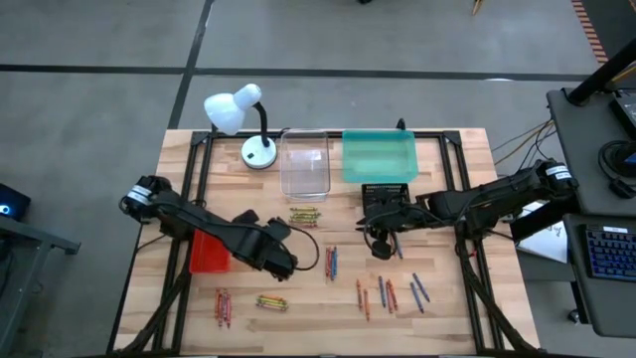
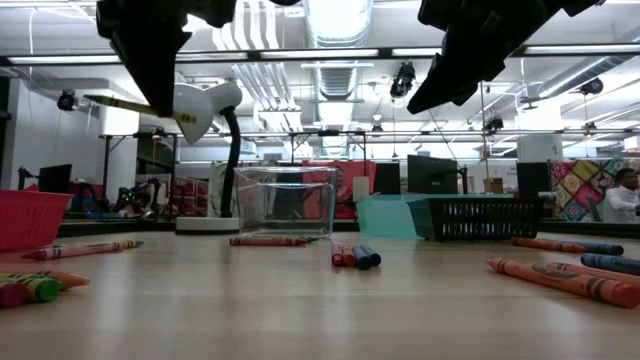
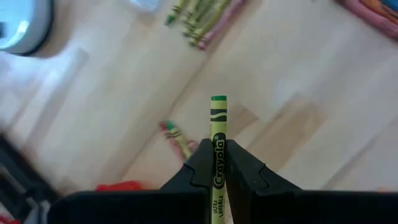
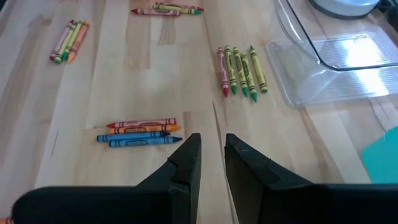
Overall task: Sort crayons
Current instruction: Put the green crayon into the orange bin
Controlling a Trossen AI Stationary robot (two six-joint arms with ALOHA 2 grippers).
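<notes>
1. Crayons lie in small groups across the wooden bench: one cluster sits just in front of the clear tray, a red and blue set lies near the middle, and others are scattered toward the near edge.
2. One yellow crayon is clamped between the fingers of the left tool, which hangs above the bench just beside the red tray.
3. In the low view this crayon sticks out sideways from the raised left tool, well clear of the bench.
4. The right tool hovers over the bench in front of the black tray, its fingers slightly apart with nothing between them.
5. Below it, the right wrist view shows a row of red, orange and blue crayons.
6. A teal tray stands beside the clear one, and a white desk lamp is at the far left corner.
</notes>
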